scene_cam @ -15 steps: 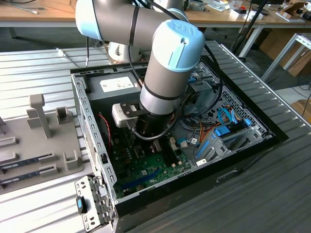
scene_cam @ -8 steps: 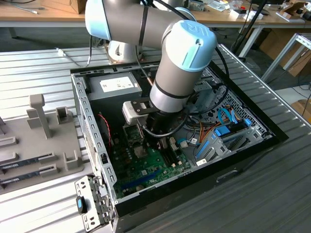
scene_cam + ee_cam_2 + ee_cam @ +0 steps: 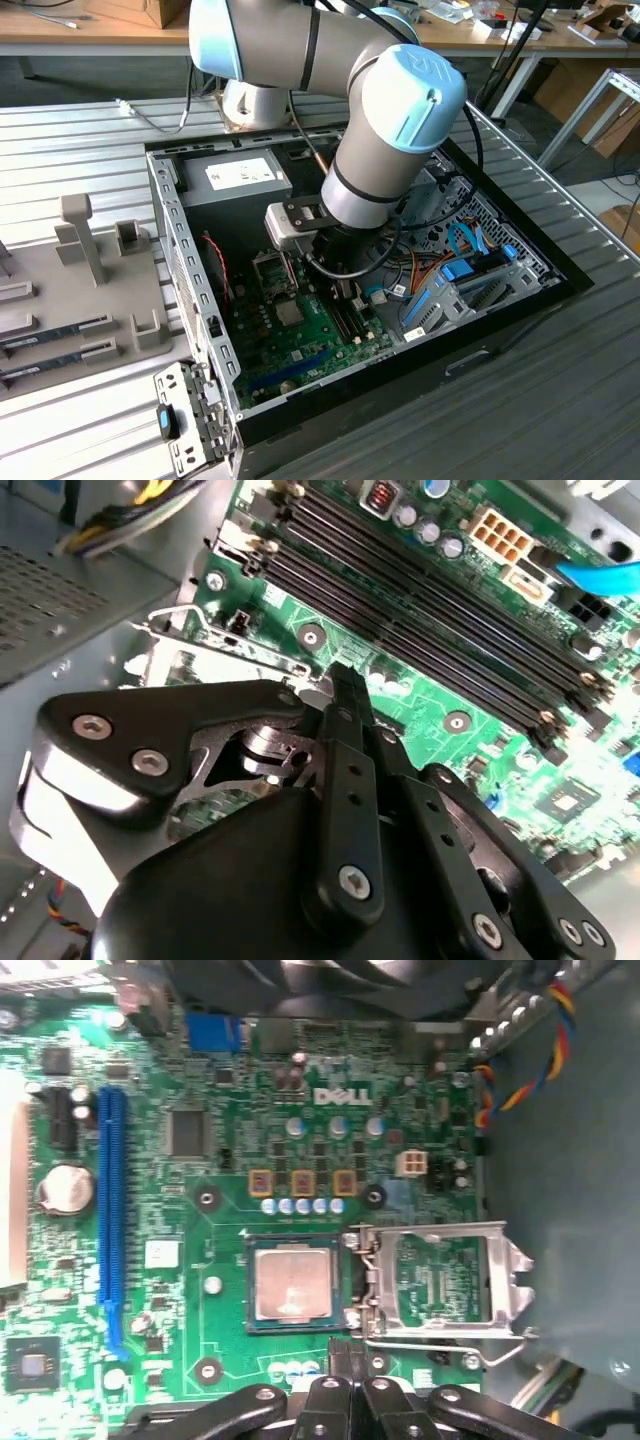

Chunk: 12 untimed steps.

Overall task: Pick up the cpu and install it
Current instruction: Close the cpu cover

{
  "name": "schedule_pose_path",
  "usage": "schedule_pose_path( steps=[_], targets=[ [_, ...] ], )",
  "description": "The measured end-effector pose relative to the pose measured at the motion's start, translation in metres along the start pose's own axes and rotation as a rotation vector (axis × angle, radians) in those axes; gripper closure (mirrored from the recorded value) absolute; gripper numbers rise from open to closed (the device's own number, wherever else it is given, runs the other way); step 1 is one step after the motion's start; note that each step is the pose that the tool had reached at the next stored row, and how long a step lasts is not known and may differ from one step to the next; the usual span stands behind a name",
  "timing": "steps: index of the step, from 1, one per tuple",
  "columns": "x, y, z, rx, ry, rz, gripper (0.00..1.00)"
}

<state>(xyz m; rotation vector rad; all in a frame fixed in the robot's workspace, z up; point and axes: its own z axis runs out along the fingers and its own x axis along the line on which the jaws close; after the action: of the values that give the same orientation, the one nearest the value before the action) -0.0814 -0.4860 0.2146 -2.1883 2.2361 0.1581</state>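
The cpu, a small silvery square with a thin green rim, lies flat in its socket on the green motherboard. The socket's metal retention frame is swung open beside it, with its lever wire along one edge. In the exterior view the cpu shows as a small grey square on the board, to the exterior view's left of the arm's wrist. My gripper hovers above the board just off the socket's edge, fingers together with nothing between them. The closed black fingers point at the board near the memory slots.
The open black computer case surrounds the board. A grey power-supply box sits at the back. A long blue slot, coloured cables and blue drive brackets lie close by. A grey fixture plate with memory sticks stands left of the case.
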Motion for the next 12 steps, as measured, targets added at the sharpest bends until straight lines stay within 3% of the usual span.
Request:
schedule_pose_path(
  steps=[8, 10, 11, 12],
  targets=[
    [0.0001, -0.0001, 0.0003, 0.0122, -0.0107, 0.158, 0.89],
    [0.0001, -0.0001, 0.0005, 0.0163, -0.0145, 0.212, 0.89],
    [0.0001, -0.0001, 0.0006, 0.0163, -0.0204, 0.221, 0.89],
    [0.0001, 0.0000, 0.0006, 0.0150, -0.0339, 0.227, 0.89]
  ],
)
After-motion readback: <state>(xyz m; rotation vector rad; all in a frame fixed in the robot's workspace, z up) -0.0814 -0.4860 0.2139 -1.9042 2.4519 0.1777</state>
